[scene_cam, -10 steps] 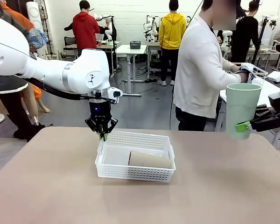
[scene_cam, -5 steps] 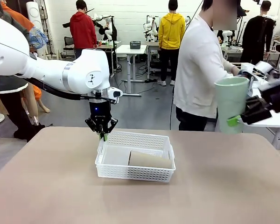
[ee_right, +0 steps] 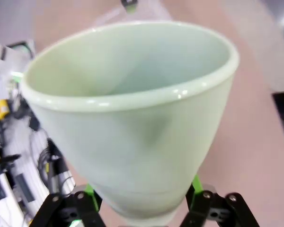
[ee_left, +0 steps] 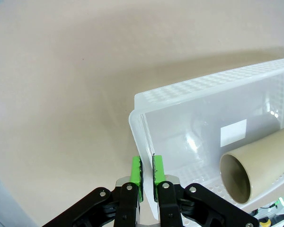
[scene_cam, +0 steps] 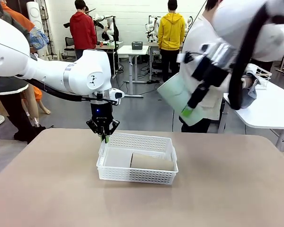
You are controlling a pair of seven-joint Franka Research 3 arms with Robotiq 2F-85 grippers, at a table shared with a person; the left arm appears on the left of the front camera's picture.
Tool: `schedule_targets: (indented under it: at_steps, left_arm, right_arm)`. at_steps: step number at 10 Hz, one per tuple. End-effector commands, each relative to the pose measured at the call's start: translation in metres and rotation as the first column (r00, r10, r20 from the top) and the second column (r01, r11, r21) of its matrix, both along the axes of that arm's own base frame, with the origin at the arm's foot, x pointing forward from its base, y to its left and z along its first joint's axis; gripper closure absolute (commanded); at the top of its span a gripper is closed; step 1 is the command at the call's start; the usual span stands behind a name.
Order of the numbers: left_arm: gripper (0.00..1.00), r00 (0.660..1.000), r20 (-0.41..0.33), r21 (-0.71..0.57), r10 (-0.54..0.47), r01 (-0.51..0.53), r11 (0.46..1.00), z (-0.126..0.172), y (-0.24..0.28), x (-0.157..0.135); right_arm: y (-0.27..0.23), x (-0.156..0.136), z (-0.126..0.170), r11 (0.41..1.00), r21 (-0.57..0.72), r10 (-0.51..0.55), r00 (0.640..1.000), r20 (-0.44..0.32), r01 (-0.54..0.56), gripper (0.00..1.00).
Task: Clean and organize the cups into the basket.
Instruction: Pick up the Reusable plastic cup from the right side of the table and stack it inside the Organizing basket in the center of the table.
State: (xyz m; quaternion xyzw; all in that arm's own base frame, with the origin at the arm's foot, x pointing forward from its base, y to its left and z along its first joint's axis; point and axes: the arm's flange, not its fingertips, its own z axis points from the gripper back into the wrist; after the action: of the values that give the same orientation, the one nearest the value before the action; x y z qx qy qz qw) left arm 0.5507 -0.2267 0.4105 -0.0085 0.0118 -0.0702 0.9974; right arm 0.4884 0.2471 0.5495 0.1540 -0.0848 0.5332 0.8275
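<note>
Front view | right gripper (scene_cam: 187, 111) clamps tilted mint cup (scene_cam: 176, 94) low, up-right of basket (scene_cam: 132, 176) | left gripper (scene_cam: 104, 137) pinches its rim | cup might slip, whack tan cup (scene_cam: 151, 162)

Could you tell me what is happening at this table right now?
The left gripper pinches the white basket at its far-left corner wall. A tan cup lies on its side inside. The right gripper holds the mint green cup, tilted, in the air to the basket's right, not yet in it.
</note>
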Motion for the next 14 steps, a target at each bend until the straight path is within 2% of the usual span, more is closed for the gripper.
schedule_targets:
  at_steps: [1, 4, 8, 11, 14]
  left_arm:
    - [1.0, 1.0, 0.002, -0.001, 0.002, -0.002, 1.0, 0.002, 0.001, -0.001]
    - [1.0, 1.0, 0.002, -0.001, 0.002, -0.002, 1.0, 0.002, 0.001, -0.001]
    - [1.0, 1.0, 0.002, -0.001, 0.002, -0.002, 1.0, 0.002, 0.001, -0.001]
    - [1.0, 1.0, 0.002, -0.001, 0.002, -0.002, 1.0, 0.002, 0.001, -0.001]
    - [1.0, 1.0, 0.002, -0.001, 0.002, -0.002, 1.0, 0.002, 0.001, -0.001]
  right_arm:
    - [0.04, 0.036, 0.008, 0.992, -0.11, 0.058, 0.993, -0.099, -0.069, 0.2]
    - [0.093, 0.063, -0.028, 0.969, -0.177, 0.152, 0.98, -0.131, -0.174, 0.2]
    - [0.11, 0.087, -0.077, 0.94, -0.192, 0.272, 0.959, -0.077, -0.282, 0.2]
    - [0.112, 0.086, -0.108, 0.909, -0.196, 0.376, 0.927, 0.008, -0.367, 0.2]
    - [0.1, 0.079, -0.135, 0.891, -0.096, 0.447, 0.894, 0.013, -0.444, 0.2]
